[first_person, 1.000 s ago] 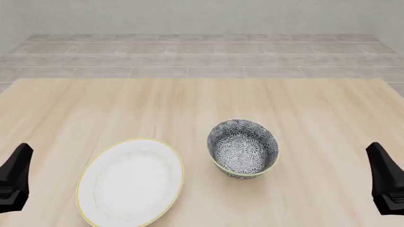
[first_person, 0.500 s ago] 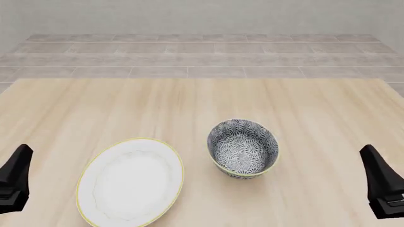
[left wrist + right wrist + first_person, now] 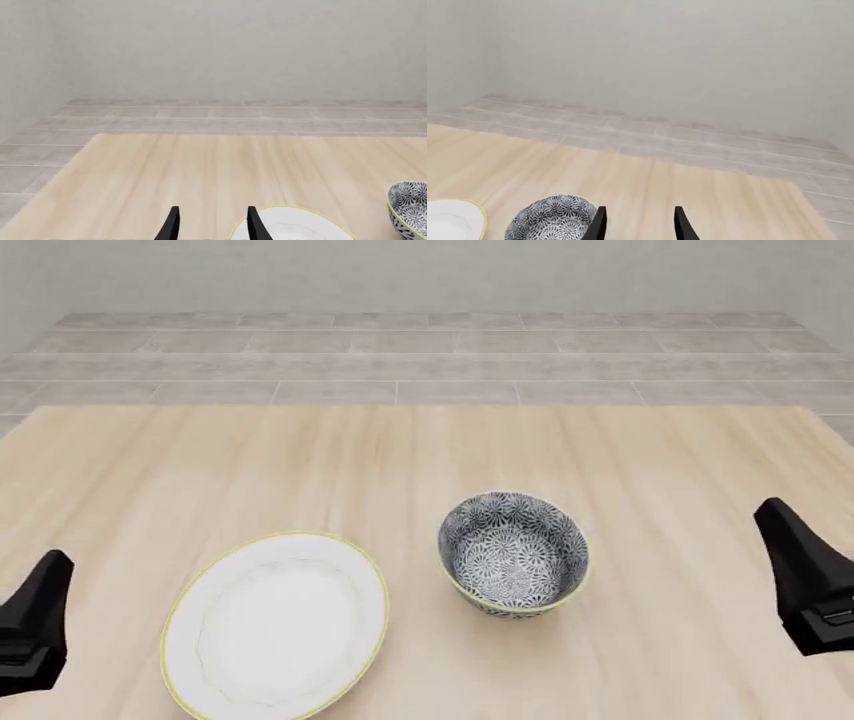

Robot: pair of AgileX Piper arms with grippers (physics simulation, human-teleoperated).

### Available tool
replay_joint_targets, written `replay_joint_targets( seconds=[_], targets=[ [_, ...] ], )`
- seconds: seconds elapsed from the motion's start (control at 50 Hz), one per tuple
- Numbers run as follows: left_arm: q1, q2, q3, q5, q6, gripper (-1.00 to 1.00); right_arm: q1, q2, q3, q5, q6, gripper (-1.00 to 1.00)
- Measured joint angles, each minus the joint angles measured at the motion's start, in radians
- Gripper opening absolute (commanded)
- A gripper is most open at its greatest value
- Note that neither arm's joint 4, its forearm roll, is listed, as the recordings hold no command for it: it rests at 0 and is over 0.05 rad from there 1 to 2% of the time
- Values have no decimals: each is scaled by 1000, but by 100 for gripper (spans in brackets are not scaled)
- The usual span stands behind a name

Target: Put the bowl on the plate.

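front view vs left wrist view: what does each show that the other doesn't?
Only the front view shows the right tool, the whole bowl and the whole plate, which lie apart on the table. Only the left wrist view shows the left tool with a gap between its fingers and nothing in it. Both show plate, bowl, table and tiled floor; the wrist view crops the dishes.

Pale wooden table (image 3: 400, 470) with fine lengthwise grain, spanning nearly the full width of the front view and running from the near edge to a straight far edge. Beyond that far edge, grey tiled floor (image 3: 427, 360) in long rectangular slabs with thin joints, reaching back to a plain light grey-green wall (image 3: 427, 275). Same floor also visible along the table's left side, with another plain wall on the far left.
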Motion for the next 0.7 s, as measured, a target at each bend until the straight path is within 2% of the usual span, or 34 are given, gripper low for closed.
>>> replay_joint_targets(
  seconds=[0.38,0.7],
  targets=[
    [3,-1,10,-4,1,100,75,202,-41,-76,-33,100],
    [3,0,12,-2,-3,100,131,354,-97,-105,-37,100]
  ],
)
